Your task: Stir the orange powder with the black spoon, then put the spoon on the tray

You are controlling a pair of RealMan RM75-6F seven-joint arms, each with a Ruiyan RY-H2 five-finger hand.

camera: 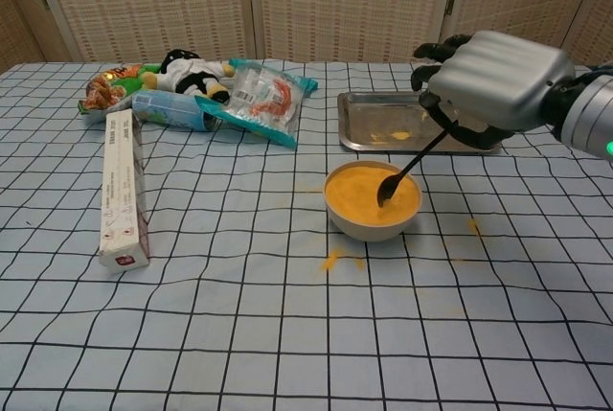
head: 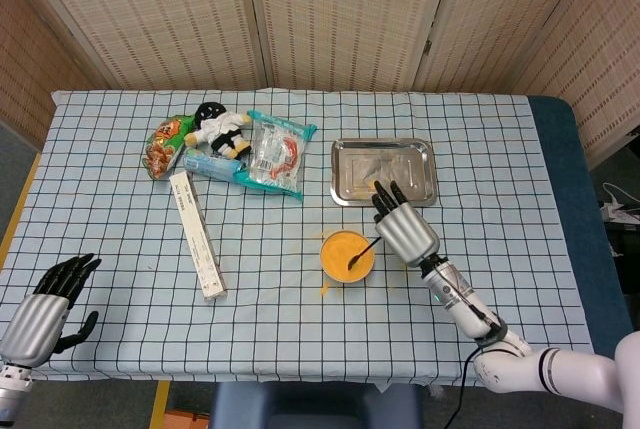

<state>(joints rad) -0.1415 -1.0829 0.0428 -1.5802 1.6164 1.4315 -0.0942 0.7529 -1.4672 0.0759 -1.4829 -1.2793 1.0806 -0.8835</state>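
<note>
Right hand: your right hand [camera: 493, 80] grips the black spoon [camera: 410, 166] by its handle.
Spoon: its tip sits in the orange powder [camera: 369, 192] inside the bowl [head: 347, 255].
Tray: the tray [head: 384, 171] lies just behind the bowl on the counter [head: 120, 249].
Left hand: your left hand [head: 45, 301] holds nothing, fingers spread, at the counter's near left corner.

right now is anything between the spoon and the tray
Nothing visible. The right hand holds the spoon with its tip in the bowl; the tray lies just behind the bowl, holding only powder specks.
</note>
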